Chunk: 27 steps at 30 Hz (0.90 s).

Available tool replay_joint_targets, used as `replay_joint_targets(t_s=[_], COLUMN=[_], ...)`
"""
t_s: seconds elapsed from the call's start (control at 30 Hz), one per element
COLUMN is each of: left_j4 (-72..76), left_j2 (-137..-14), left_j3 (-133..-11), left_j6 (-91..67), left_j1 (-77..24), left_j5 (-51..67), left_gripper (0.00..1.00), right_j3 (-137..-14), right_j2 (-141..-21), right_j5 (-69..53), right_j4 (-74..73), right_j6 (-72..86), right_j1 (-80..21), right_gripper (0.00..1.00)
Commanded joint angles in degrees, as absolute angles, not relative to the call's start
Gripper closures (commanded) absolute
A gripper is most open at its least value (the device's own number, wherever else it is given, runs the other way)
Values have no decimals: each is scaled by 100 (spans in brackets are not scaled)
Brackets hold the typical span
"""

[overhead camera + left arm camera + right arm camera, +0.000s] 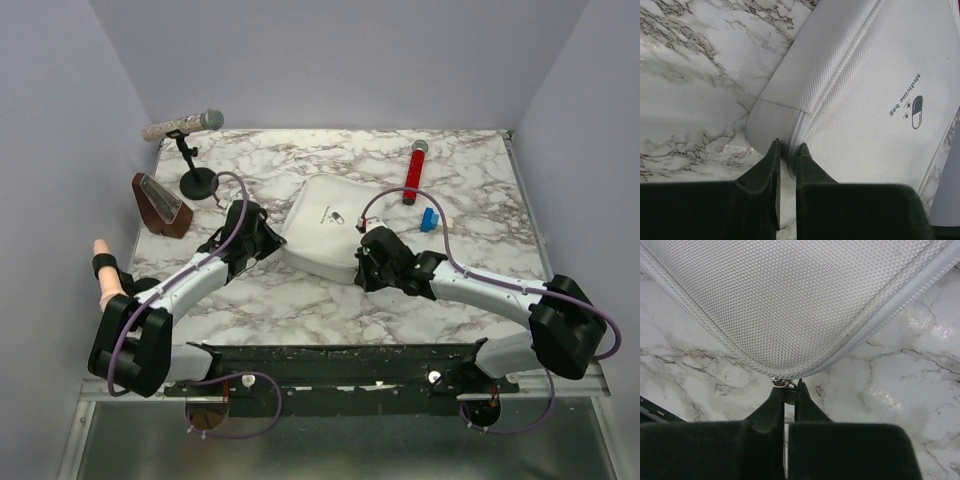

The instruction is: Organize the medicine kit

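The medicine kit is a pale grey woven zip case with a capsule mark, lying closed in the middle of the marble table. In the left wrist view my left gripper is shut on the kit's near-left corner seam. It is at the kit's left edge in the top view. In the right wrist view the kit fills the top, and my right gripper is shut on the metal zipper pull at its rounded near corner. The right gripper is at the kit's near-right corner.
A red cylinder and a small blue item lie right of the kit. A microphone on a black stand and a brown wedge-shaped object stand at the back left. Walls enclose three sides.
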<state>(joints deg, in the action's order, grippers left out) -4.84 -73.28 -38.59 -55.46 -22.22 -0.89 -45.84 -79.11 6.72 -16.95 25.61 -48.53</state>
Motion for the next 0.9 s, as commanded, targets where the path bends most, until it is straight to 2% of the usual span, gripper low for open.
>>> replay_joint_targets(t_s=[0.0, 0.17, 0.53, 0.7, 0.73, 0.8, 0.87], left_j4=[-905, -976, -975, -1168, -1247, -1144, -976], left_j2=[-8084, -8919, -9369, -9589, -9580, -9353, -8967], left_j3=[-4393, -5158, -5563, -5949, -6011, -5846, -5565], left_j6=[-4650, -4518, -4043, -3981, -3973, -4086, -4314], left_j1=[-1627, -1424, -1336, -1178, -1169, -1178, -1178], left_j5=[-414, -290, -308, -71, -9, 227, 238], left_gripper=[100, 100, 100, 100, 92, 53, 31], right_j3=[-4544, -4342, -4158, -3964, -3912, -3946, -4034], right_j2=[-7814, -7691, -7489, -7480, -7479, -7506, -7558], right_j5=[1388, 1503, 1521, 793, 678, 624, 641], right_j4=[-2232, -2338, -2171, -1891, -1803, -1793, -1836], right_j6=[2461, 2575, 2848, 2585, 2558, 2540, 2496], right_j1=[-4755, -4527, -3754, -3595, -3603, -3612, -3621], right_gripper=[99, 99, 99, 99, 99, 99, 99])
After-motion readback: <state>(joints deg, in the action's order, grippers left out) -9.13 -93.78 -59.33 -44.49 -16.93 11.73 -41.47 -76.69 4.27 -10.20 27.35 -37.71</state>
